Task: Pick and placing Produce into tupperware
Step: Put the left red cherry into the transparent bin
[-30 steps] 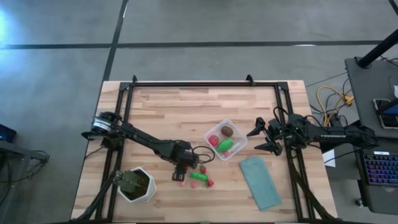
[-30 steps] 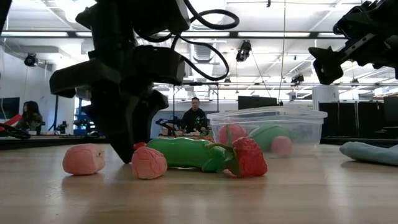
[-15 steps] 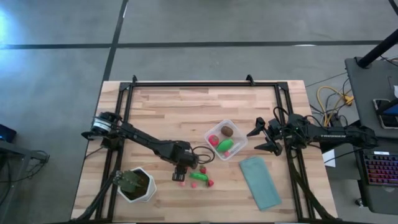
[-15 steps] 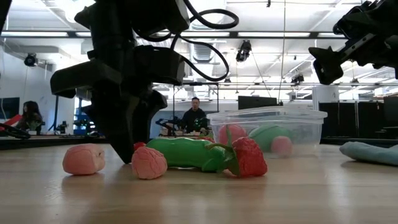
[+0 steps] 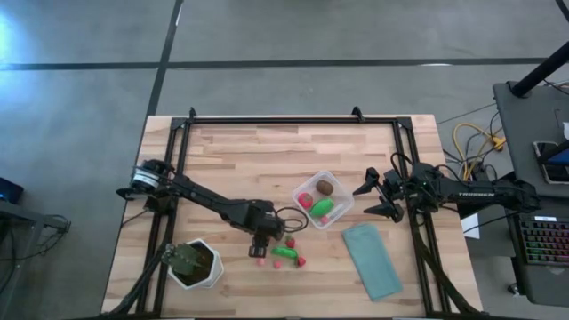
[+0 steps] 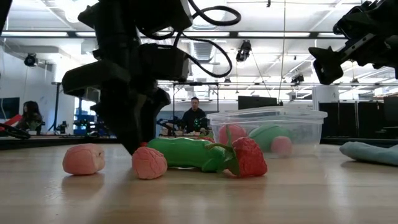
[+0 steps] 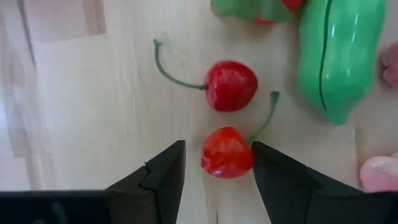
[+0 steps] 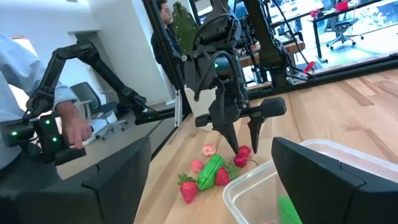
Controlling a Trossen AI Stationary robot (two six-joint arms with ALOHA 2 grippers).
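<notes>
Red cherry (image 7: 227, 152) sat between the left gripper (image 7: 216, 167) fingers, jaws part open and not clamped; a sliver of table showed on only one side of the fruit. Second cherry (image 7: 231, 85) lay just beyond the fingertips, its stem (image 7: 176, 70) curling away over the table (image 7: 93, 124). Cucumber (image 7: 336, 56) lay outside the jaws on one side, a pink piece (image 7: 379, 175) near it.

Step in hand, as I judged it: grasping the cherry between the fingers. To do it well the gripper needed to be low enough for the pads to meet the round body, not the stem, then close slowly so the small fruit didn't squirt out. Cherries looked like a stemmed pair; whether the stems joined I couldn't tell, so the lift should have allowed for the second one dangling.

Tupperware (image 5: 324, 198) stood well apart from those jaws, just beside the right gripper (image 5: 376, 196), which waited at the table's edge with jaws wide and empty. Tupperware already held green, pink and brown pieces. Strawberry (image 6: 249, 157) and two pink pieces (image 6: 84, 158) were still loose near the left jaws.
</notes>
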